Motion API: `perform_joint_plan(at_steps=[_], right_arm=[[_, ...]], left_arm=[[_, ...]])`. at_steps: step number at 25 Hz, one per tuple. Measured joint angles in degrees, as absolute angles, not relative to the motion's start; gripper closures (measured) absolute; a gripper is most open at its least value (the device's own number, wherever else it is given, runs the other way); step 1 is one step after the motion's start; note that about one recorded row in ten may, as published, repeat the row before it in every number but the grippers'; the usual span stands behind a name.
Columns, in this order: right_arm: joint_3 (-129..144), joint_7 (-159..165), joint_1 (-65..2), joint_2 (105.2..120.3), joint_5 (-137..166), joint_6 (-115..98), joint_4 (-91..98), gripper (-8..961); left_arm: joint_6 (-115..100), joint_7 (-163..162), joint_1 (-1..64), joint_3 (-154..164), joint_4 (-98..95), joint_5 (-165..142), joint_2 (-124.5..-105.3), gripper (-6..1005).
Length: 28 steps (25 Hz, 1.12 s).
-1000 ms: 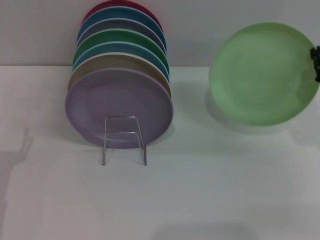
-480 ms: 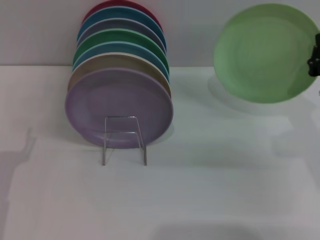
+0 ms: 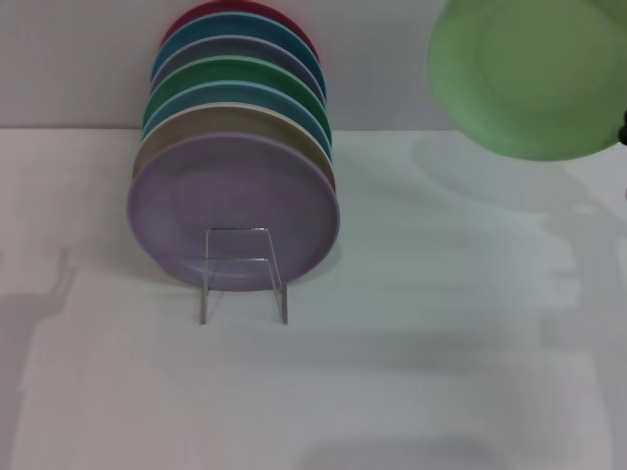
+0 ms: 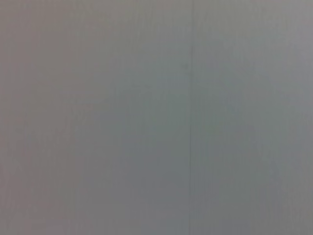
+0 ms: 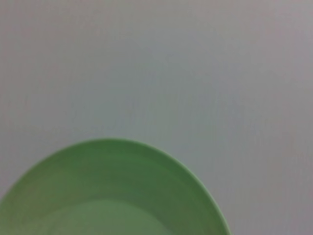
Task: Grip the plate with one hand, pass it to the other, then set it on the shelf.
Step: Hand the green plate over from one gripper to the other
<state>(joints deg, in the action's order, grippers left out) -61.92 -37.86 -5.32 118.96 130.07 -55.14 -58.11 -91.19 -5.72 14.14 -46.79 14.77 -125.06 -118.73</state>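
The light mint-green plate (image 3: 534, 73) hangs in the air at the upper right of the head view, tilted to face me, well above the table. Only a dark sliver of my right gripper (image 3: 623, 127) shows at the picture's right edge, against the plate's right rim, holding it up. The right wrist view is partly filled by the plate's rim (image 5: 107, 196), with no fingers showing. The wire shelf (image 3: 243, 274) stands left of centre on the white table. My left gripper is out of view; its wrist view shows only a plain grey surface.
A row of coloured plates leans behind the shelf, a lavender plate (image 3: 233, 211) in front, then tan, blue, dark green (image 3: 235, 78), and more behind. The white table (image 3: 411, 372) spreads in front and to the right, with a grey wall behind it.
The mint-green plate has risen steadily from lower in the air to the top right, its upper rim now out of the picture. The right gripper has slid almost out of the picture.
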Motion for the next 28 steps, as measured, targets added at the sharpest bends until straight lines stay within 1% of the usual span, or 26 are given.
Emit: perform_joint_plan(at_steps=[2,4,7,8,10,11,12,17,22,28], right_arm=[[-61.74,-27.42,-7.36,119.12,132.70,-60.54,-50.60,937],[-61.75,-24.73,-8.18,119.12,132.74,-61.28,-48.39,936],[-62.07,-16.13,-12.37,119.12,132.78,-63.26,-38.92,936],[-62.07,-16.13,-12.37,119.12,132.78,-63.26,-38.92,936],[-61.83,-13.69,-15.21,119.06,132.80,-63.45,-33.97,936],[-61.83,-13.69,-15.21,119.06,132.80,-63.45,-33.97,936],[-61.54,-12.04,-16.64,119.04,132.97,-63.28,-31.74,936],[-59.64,-5.98,-19.11,118.82,133.77,-63.35,-27.52,936],[-57.46,-1.01,-20.43,119.00,134.77,-64.06,-24.11,936],[-55.64,3.24,-20.66,119.08,135.62,-68.26,-20.61,936]], left_arm=[[-91.45,-5.82,13.84,-46.06,14.93,-125.05,-118.81,153],[-91.52,-5.93,13.69,-45.67,15.03,-125.07,-118.83,152],[-91.94,-6.95,13.23,-43.82,15.11,-125.09,-118.84,152],[-92.08,-7.47,13.07,-43.31,15.11,-125.07,-118.83,152],[-92.24,-8.47,12.71,-42.57,15.12,-125.08,-118.83,152],[-92.24,-8.47,12.71,-42.57,15.12,-125.08,-118.83,152],[-92.30,-8.84,12.34,-42.24,15.31,-125.07,-118.82,152],[-92.92,-9.15,11.18,-41.63,16.24,-125.06,-118.90,153],[-93.25,-9.36,10.71,-40.45,16.44,-125.06,-118.92,153],[-95.38,-9.70,10.20,-36.93,16.44,-125.07,-118.92,153]])
